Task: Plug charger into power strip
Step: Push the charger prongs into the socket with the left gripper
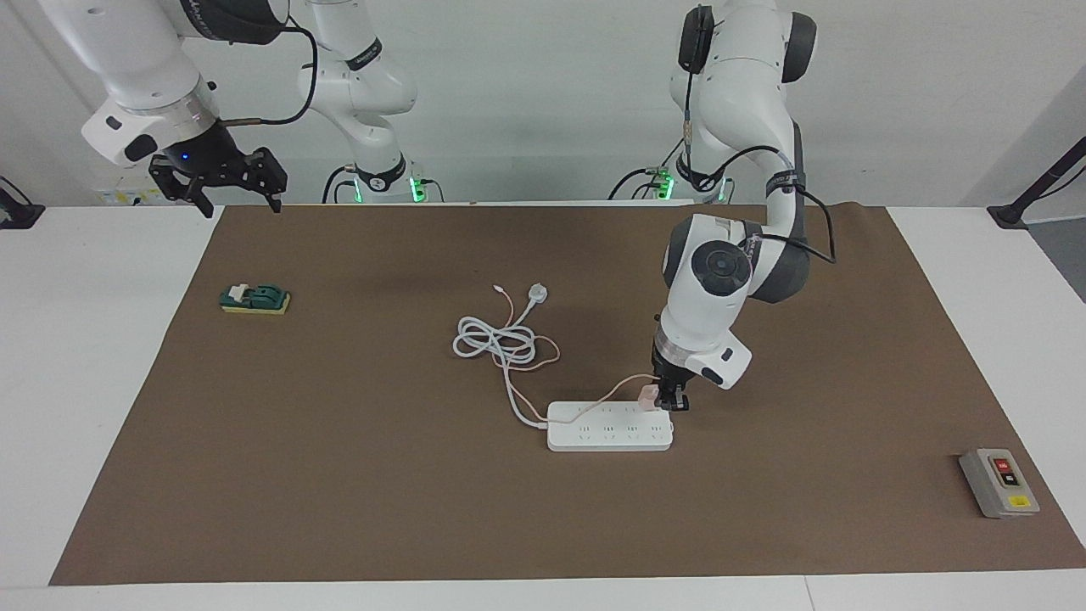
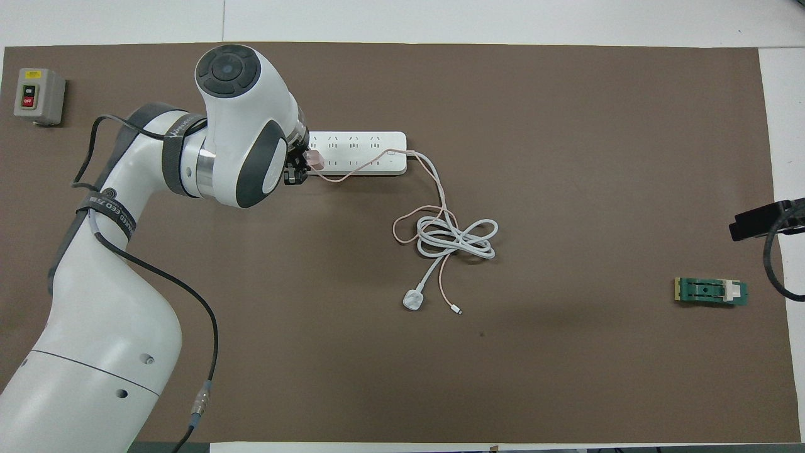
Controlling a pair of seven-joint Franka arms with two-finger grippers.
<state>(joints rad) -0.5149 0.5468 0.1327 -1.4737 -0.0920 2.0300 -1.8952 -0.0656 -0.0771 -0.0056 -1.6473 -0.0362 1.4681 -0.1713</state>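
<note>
Charger [image 1: 649,395]: pink cube, clamped in left tool [image 1: 670,402], at the strip [image 1: 609,427] end toward the left arm, over its outlets; pink cable trails across the strip. Right tool [image 1: 219,182]: released, waiting well apart from the strip.

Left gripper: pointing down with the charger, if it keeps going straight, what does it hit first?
Most likely the power strip. The left gripper, shut on the charger, points down over the strip's end toward the left arm's end of the table. Whether the prongs line up with a socket cannot be told.
</note>
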